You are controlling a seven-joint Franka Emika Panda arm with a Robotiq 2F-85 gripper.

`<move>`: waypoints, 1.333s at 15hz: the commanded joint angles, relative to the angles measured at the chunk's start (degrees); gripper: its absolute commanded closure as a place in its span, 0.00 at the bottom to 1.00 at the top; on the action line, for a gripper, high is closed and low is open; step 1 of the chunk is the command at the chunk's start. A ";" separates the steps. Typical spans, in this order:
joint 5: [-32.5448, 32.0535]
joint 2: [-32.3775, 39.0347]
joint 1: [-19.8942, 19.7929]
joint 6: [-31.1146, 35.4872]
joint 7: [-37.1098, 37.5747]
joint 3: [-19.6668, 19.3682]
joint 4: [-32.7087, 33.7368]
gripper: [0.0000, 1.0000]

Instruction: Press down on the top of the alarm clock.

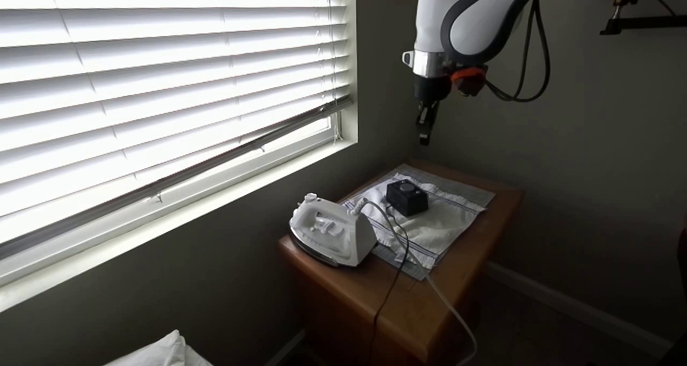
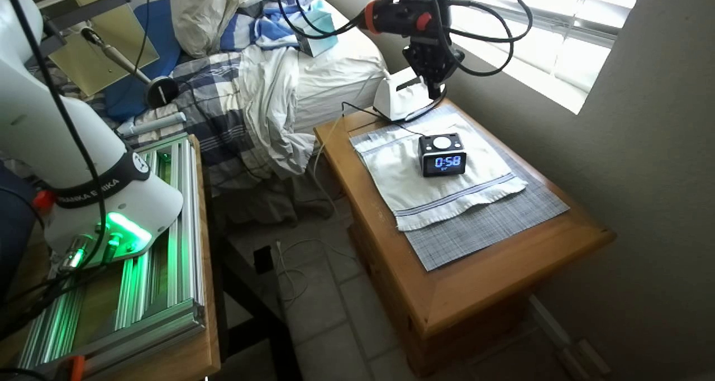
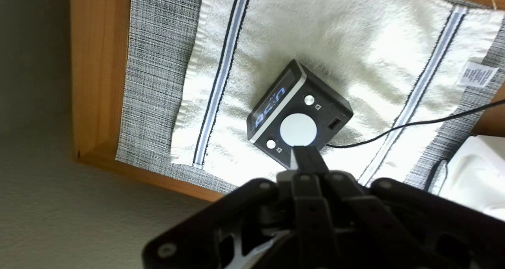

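Gripper [image 3: 309, 158] hung in air, fingers [image 3: 317, 163] clenched together. Alarm clock [image 3: 298, 129] sat below gripper, well apart, on towel [image 2: 385, 174], display [image 2: 447, 162] lit. Placemat [image 2: 480, 236] lay beneath towel, likewise below gripper. White iron [image 1: 335, 229] rested on table [image 2: 503, 272], lower than gripper, to its right in wrist view.

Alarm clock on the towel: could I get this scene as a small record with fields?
object: small black box-shaped alarm clock
time: lit display reads 0:58
top: large round white button
beneath: white blue-striped cloth towel, over grey woven mat
nearby: white plastic clothes iron
higher up: black two-fingered tool, shut, not touching the clock
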 commanded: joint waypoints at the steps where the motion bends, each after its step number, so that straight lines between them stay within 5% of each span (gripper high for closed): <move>1: 0.34 1.74 0.87 -1.63 -0.06 -0.21 2.14 1.00; 20: -0.11 18.98 2.77 -8.85 1.81 -1.86 18.08 1.00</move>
